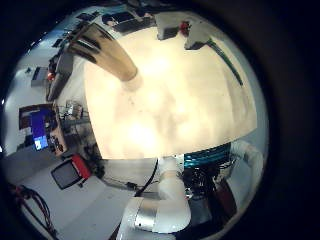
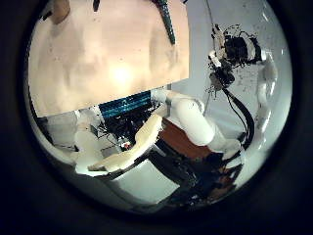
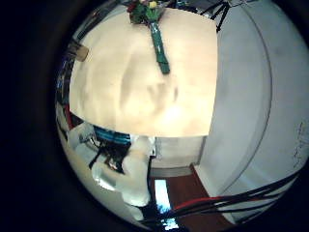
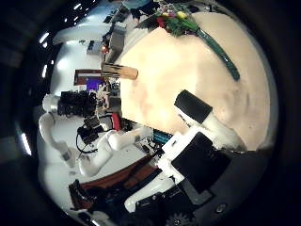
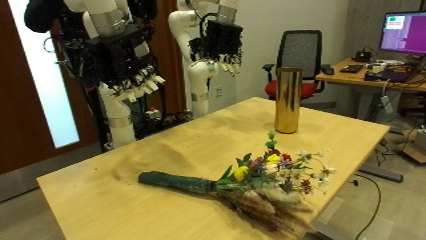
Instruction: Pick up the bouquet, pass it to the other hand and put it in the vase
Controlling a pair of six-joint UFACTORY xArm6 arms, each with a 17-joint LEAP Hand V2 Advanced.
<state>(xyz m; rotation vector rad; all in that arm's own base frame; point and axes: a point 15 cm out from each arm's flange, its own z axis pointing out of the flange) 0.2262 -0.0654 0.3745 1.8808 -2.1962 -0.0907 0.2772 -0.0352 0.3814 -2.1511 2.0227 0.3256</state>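
In the outside view a bouquet (image 5: 260, 178) with a dark green wrapped stem lies on the wooden table (image 5: 147, 160) near its front edge. A tall gold vase (image 5: 286, 100) stands upright at the table's far side. The bouquet also shows in the right little finger side palm view (image 3: 154, 37), the right thumb side palm view (image 4: 193, 26) and the left thumb side palm view (image 2: 168, 20). The vase shows in the left little finger side palm view (image 1: 110, 55).
A black office chair (image 5: 304, 55) stands behind the vase. A desk with a monitor (image 5: 404, 35) is at the far right. A dark wooden door (image 5: 20, 100) is behind my right arm.
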